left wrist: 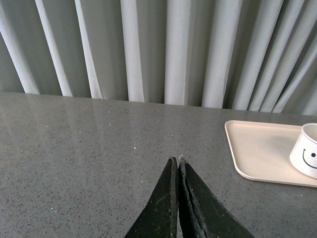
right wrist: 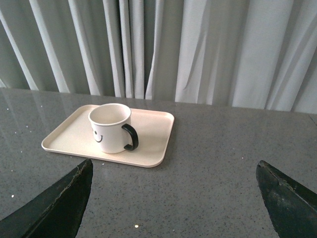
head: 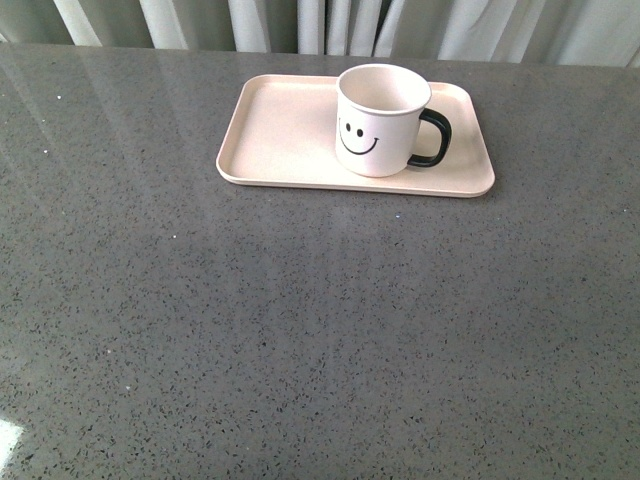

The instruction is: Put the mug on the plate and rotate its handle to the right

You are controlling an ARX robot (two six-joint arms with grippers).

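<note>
The cream-white mug [head: 378,122] with its black smiley face stands upright on the pale pink plate [head: 280,140] at the far middle of the table. Its black handle [head: 433,138] points to the right. Neither arm shows in the front view. In the left wrist view my left gripper [left wrist: 177,159] is shut, its black jaws pressed together with nothing between them, well short of the plate [left wrist: 257,153] and the mug [left wrist: 308,151]. In the right wrist view my right gripper [right wrist: 174,166] is wide open and empty, back from the plate [right wrist: 153,134], the mug [right wrist: 110,128] and the handle [right wrist: 131,137].
The grey speckled table [head: 300,330] stretches from the plate to the near edge. Pale pleated curtains [head: 320,22] hang right behind the table's far edge, close behind the plate.
</note>
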